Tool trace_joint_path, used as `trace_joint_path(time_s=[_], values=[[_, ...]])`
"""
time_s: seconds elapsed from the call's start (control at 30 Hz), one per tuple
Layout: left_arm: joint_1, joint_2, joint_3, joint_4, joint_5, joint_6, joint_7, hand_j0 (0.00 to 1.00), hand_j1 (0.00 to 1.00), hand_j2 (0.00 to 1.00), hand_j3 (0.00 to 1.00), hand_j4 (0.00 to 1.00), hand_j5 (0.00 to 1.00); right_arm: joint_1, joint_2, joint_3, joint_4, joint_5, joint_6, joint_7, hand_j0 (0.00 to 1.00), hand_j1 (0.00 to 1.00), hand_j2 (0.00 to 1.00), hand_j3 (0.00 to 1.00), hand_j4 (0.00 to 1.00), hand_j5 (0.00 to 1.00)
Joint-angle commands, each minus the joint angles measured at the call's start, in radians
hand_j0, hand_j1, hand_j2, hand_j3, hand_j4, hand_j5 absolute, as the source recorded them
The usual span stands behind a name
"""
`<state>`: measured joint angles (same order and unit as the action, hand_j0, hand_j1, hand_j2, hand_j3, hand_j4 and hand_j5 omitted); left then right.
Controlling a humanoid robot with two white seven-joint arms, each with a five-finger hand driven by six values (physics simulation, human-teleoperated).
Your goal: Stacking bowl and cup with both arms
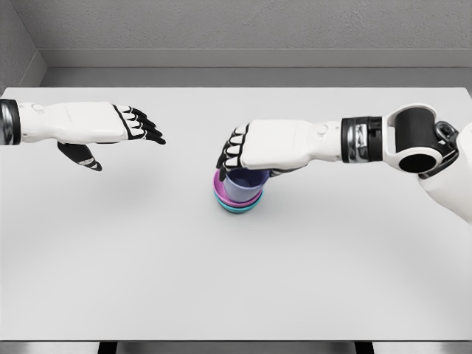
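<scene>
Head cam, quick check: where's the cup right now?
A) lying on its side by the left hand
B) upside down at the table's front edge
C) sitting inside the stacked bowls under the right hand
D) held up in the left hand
C: the blue-purple cup stands upright in the stacked bowls, directly under the right hand; the left hand holds nothing.

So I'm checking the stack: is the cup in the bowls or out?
In. The cup sits upright inside the bowls, open rim up.

Right hand (254,147) hides cup (247,184) rim; left forearm cut off.
</scene>
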<state>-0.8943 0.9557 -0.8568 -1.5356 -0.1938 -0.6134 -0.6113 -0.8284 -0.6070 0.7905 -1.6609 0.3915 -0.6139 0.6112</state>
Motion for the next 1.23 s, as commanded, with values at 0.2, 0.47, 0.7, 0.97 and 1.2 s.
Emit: trace_joint_path(time_s=[0.2,0.47,0.7,0.97,1.2], values=[[0.0,0.002,0.001,0.0,0.005,0.003,0.0,1.0,1.0,1.0,1.0,1.0,1.0,-0.002,0.004,0.01,0.007,-0.003,0.003,0.0,0.7,0.7,0.7,0.7,0.7,0.7],[0.0,0.002,0.001,0.0,0.005,0.003,0.0,1.0,1.0,1.0,1.0,1.0,1.0,-0.005,0.004,0.001,0.015,-0.005,0.003,0.0,1.0,1.0,1.0,1.0,1.0,1.0],[0.0,0.002,0.001,0.0,0.005,0.003,0.0,1.0,1.0,1.0,1.0,1.0,1.0,0.017,-0.028,-0.209,0.141,-0.016,0.003,0.0,1.0,1.0,1.0,1.0,1.0,1.0],[0.017,-0.006,0.019,0.081,0.005,0.003,0.0,1.0,1.0,1.0,1.0,1.0,1.0,0.032,-0.028,-0.228,0.3,-0.016,0.003,0.0,1.0,1.0,1.0,1.0,1.0,1.0],[0.023,-0.011,0.021,0.083,0.007,0.003,0.0,1.0,1.0,1.0,1.0,1.0,1.0,0.048,-0.03,-0.228,0.337,-0.014,0.003,0.0,1.0,1.0,1.0,1.0,1.0,1.0]])
